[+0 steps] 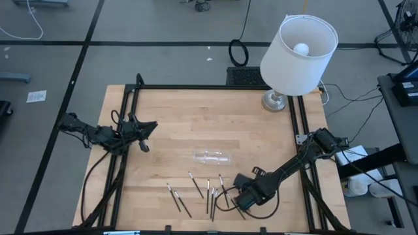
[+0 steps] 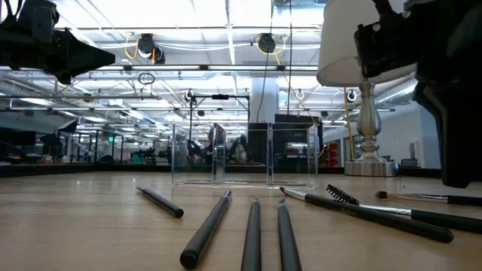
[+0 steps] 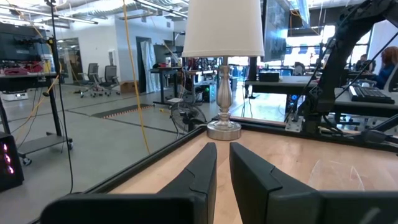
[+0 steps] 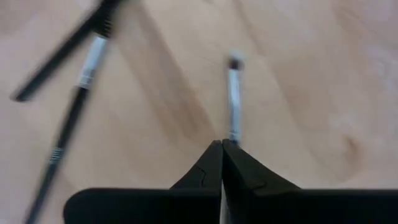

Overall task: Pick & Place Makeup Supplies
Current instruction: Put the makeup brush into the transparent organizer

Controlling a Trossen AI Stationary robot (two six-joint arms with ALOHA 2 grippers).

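Several thin dark makeup sticks (image 1: 196, 186) with pale ends lie flat on the wooden table near its near edge; in the low view they (image 2: 252, 233) fan out in front of the camera. A small clear plastic tray (image 1: 212, 156) stands just beyond them, seen through in the low view (image 2: 245, 154). My right gripper (image 1: 238, 194) is low over the right end of the sticks and shut above one thin brush (image 4: 234, 99). My left gripper (image 1: 149, 127) waits above the table's left side; its fingers (image 3: 222, 168) stand a narrow gap apart and hold nothing. My right gripper holds nothing; the brush lies on the table beneath its fingertips. The brush runs straight out from the fingertips, in line with them, its dark tip (image 4: 234, 63) farthest away.
A table lamp with a white shade (image 1: 297, 52) stands at the table's far right corner, its metal base (image 3: 224, 129) on the wood. A black frame rail (image 1: 215, 87) borders the table. Two more sticks (image 4: 68, 118) lie beside the brush under my right gripper. Bare wood lies around the table's middle.
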